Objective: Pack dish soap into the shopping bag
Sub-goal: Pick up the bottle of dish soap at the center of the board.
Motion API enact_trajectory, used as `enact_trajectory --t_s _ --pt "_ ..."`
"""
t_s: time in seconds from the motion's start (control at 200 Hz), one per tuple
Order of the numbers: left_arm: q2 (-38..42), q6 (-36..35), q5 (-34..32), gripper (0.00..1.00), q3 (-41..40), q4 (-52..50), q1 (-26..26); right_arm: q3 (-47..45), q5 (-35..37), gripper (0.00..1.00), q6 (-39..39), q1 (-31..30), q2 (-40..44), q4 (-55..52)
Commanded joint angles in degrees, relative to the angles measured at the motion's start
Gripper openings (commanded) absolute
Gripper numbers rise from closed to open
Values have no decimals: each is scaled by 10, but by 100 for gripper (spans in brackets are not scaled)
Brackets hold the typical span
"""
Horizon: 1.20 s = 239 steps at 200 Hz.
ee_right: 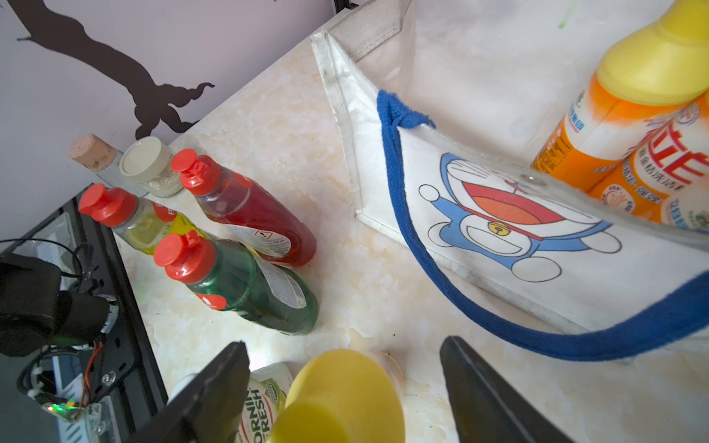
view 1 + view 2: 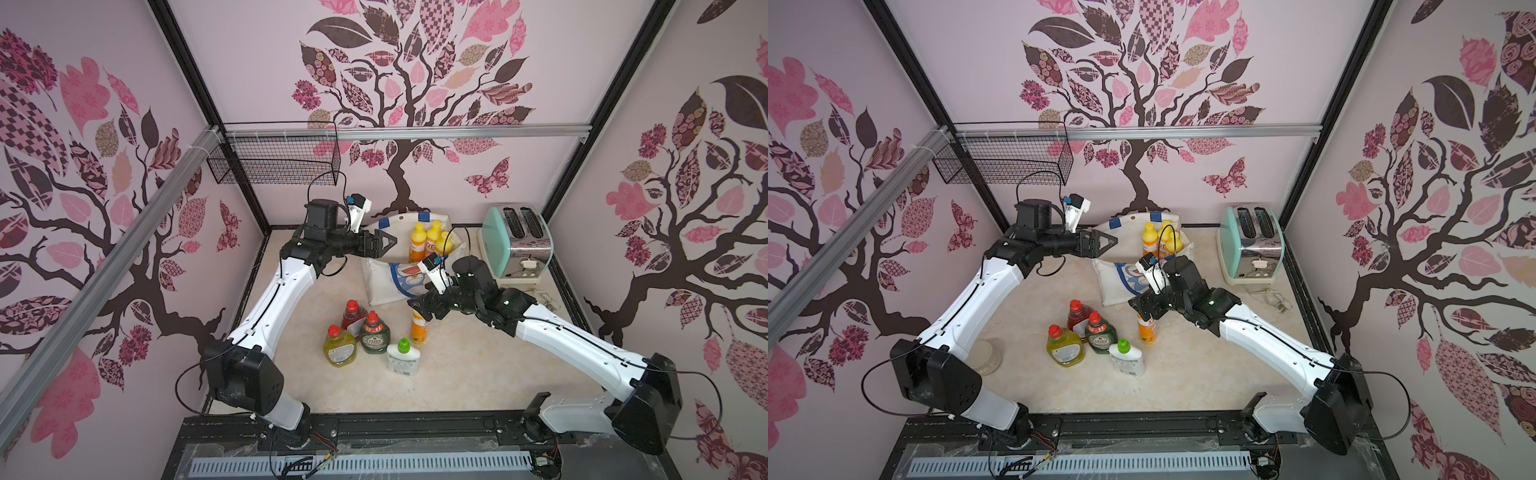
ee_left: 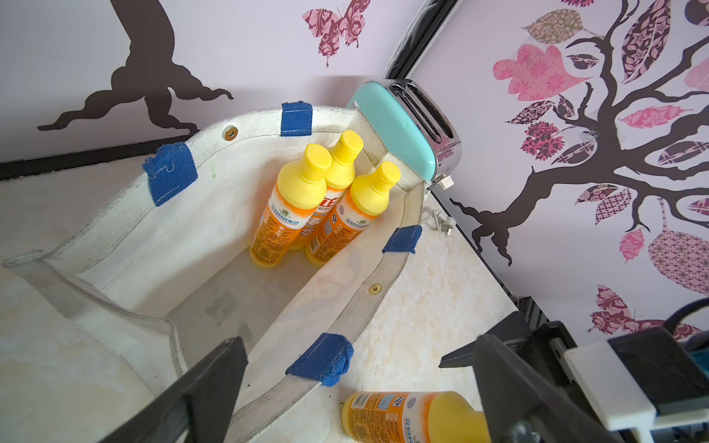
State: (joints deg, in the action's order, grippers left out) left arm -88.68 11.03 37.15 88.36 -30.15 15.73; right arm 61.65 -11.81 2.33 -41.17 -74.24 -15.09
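The white shopping bag [image 2: 384, 286] [image 2: 1115, 291] with the blue cat print [image 1: 510, 222] stands open at the back of the table. Three orange dish soap bottles [image 2: 430, 243] [image 3: 307, 199] [image 1: 614, 126] with yellow caps stand inside it. A fourth orange bottle [image 2: 419, 332] [image 2: 1148, 332] [image 3: 403, 416] stands upright in front of the bag. My right gripper [image 2: 417, 308] [image 1: 343, 347] is open around its yellow cap [image 1: 341, 395], with a gap on each side. My left gripper [image 2: 384, 243] [image 3: 341, 356] hovers open and empty over the bag's left end.
Yellow-green [image 2: 340, 347], red [image 2: 354, 318] and dark green [image 2: 374, 334] squat bottles and a white bottle with a green cap [image 2: 402, 357] cluster left of the orange bottle. A mint toaster [image 2: 515, 245] stands right of the bag. Two small jars [image 1: 145, 161] stand left of the cluster.
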Motion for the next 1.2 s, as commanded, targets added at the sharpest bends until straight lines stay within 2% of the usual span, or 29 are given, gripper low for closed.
enact_trajectory --t_s 0.0,0.385,0.68,1.01,1.17,1.19 --pt "3 -8 7 98 -6 0 -2 3 -8 77 7 0 0 16" --pt "5 -15 6 98 -8 -5 -3 2 -15 69 13 0 -16 15" --pt "5 -15 4 98 -7 -7 -2 -3 -10 60 19 0 -20 20" --pt "0 -16 3 98 -3 -17 -3 -20 -3 46 26 0 -16 29" --pt "3 -15 3 98 -4 -14 -3 -24 0 34 29 0 -12 33" --pt "4 -15 3 98 -4 -14 -2 -24 1 30 29 0 -12 33"
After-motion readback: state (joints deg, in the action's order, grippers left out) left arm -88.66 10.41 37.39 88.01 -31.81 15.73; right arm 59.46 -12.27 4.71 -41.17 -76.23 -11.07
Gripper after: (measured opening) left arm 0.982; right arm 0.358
